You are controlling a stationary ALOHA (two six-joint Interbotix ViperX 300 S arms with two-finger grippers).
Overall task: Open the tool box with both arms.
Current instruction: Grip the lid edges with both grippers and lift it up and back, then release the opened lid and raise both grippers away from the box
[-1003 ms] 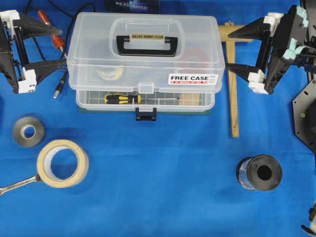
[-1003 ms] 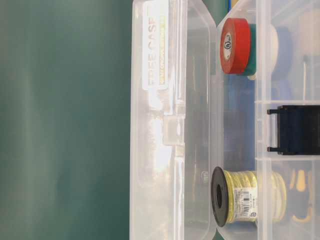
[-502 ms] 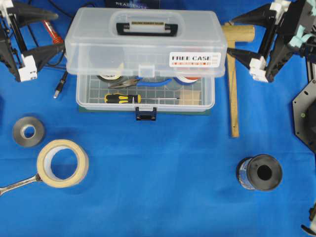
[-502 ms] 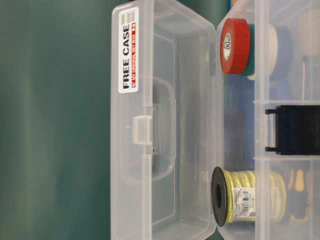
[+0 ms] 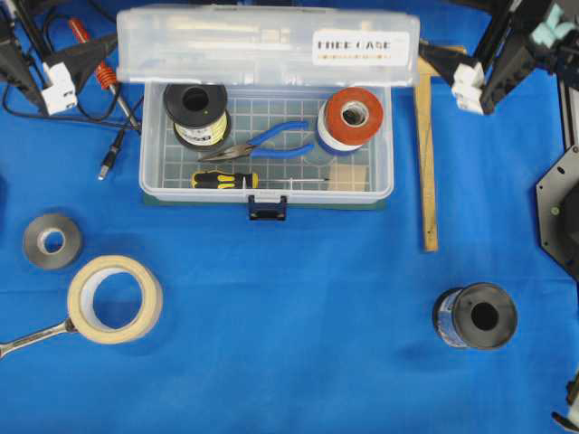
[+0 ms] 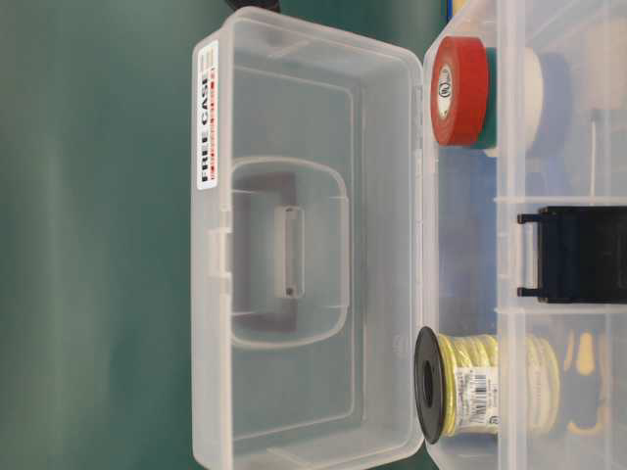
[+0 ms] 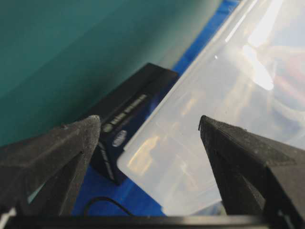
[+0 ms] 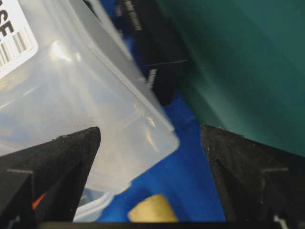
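A blue cloth point(image 5: 271, 362) covers the work surface from near edge to far edge. Behind it, at the far side, stands a plain dark green wall point(image 6: 98, 235). Lighting is even, with bright glare on clear plastic surfaces.

The right gripper point(image 8: 150, 138) fills the bottom corners with its two black, rough-textured fingers point(image 8: 57, 162) — spread wide, nothing between them but open space. Beyond them, the clear plastic lid of the tool box point(image 8: 86, 109) slants across the left half, its rounded corner reaching toward the middle. A white sticker point(image 8: 14, 33) with black letters and a barcode sits at its upper left edge. Behind the lid's corner stands a black box point(image 8: 157, 52) with small white print — against a dark green wall point(image 8: 243, 62). The blue surface point(image 8: 190, 191) shows below, with a tan wooden end point(image 8: 150, 210) at the bottom edge.
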